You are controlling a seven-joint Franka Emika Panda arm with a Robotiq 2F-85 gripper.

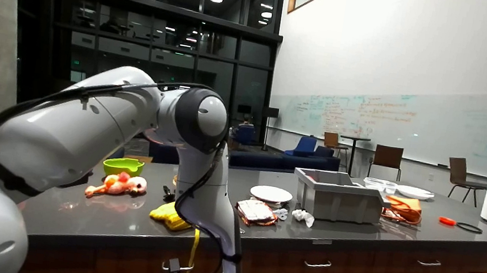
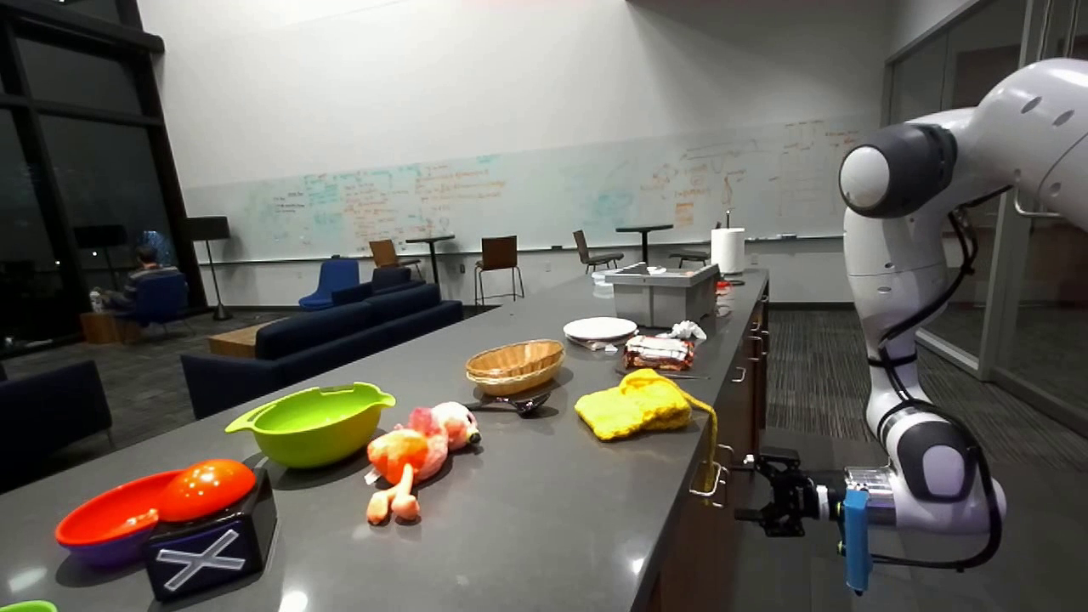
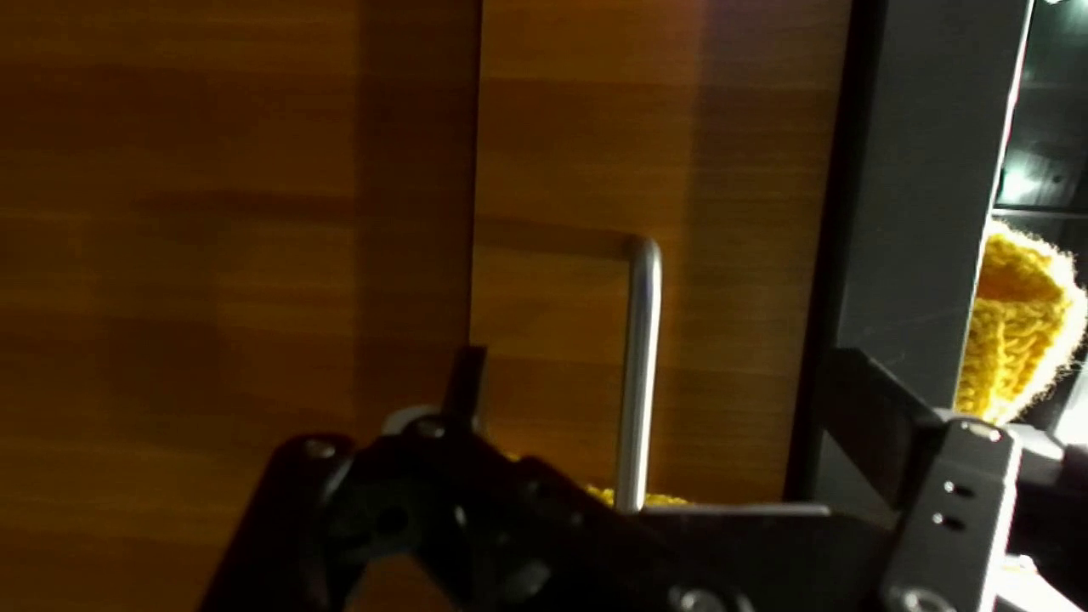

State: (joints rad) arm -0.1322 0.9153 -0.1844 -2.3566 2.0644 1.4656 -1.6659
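My gripper [image 2: 745, 487] is open and empty, pointing at the wooden cabinet front below the counter edge. In the wrist view its two fingers [image 3: 663, 378] stand apart on either side of a silver drawer handle [image 3: 642, 357]. In an exterior view the fingertips look a little short of the handle [image 2: 721, 486]; I cannot tell whether they touch it. The handle's lower end is hidden behind the gripper. A yellow knitted cloth [image 2: 633, 408] lies on the counter above, its strand hanging over the edge past the handle. It also shows in the wrist view [image 3: 1011, 331].
The dark counter [image 2: 544, 510] overhangs the drawers. On it are a pink-orange plush toy [image 2: 429, 450], a green bowl [image 2: 319, 429], a wicker basket [image 2: 514, 365], a black ladle [image 2: 527, 403], a white plate [image 2: 600, 329], a snack packet [image 2: 659, 353] and a grey bin [image 1: 339, 202].
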